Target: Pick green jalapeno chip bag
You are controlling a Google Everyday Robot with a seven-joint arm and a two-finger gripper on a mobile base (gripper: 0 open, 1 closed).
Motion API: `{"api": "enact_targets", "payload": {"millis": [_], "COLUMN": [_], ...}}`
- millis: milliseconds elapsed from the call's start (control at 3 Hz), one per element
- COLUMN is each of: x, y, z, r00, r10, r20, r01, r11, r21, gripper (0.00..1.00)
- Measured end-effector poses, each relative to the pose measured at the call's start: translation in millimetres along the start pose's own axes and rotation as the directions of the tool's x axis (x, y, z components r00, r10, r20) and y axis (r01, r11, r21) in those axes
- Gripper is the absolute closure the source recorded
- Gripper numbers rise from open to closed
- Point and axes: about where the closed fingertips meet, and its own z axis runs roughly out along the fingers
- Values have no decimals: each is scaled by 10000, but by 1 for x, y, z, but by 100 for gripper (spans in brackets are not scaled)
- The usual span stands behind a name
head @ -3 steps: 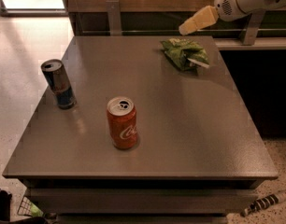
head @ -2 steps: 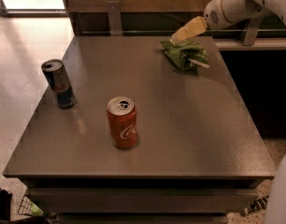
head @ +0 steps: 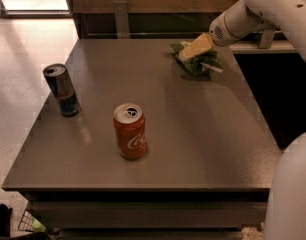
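Note:
The green jalapeno chip bag (head: pixel 199 62) lies wrinkled at the far right of the grey table (head: pixel 158 139). My gripper (head: pixel 189 51) comes in from the upper right on the white arm. Its pale yellow fingers sit over the bag's top left part and hide some of it. I cannot tell whether they touch the bag.
An orange-red soda can (head: pixel 129 131) stands upright near the table's middle front. A slim blue-and-silver can (head: pixel 62 89) stands at the left edge. A dark counter runs behind the table. My white arm's body (head: pixel 293 189) fills the lower right corner.
My gripper has moved down and to the left, from above and right of the bag to over the bag's top. The cans and the bag have not moved.

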Motion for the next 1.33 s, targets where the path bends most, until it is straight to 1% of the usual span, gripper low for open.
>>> {"api": "enact_targets", "payload": {"millis": [333,667,1333], "x": [23,24,25], "y": [19,20,23], "z": [17,20,26], "r00": [9963,9962,9957], "r10": [347,335,321], "r20": [-781,-799,-867], "r01": [-382,-373,-370], "r11": [9983,9982,9978], "r21": [-440,-467,-544], "gripper": [0,18,65]}}
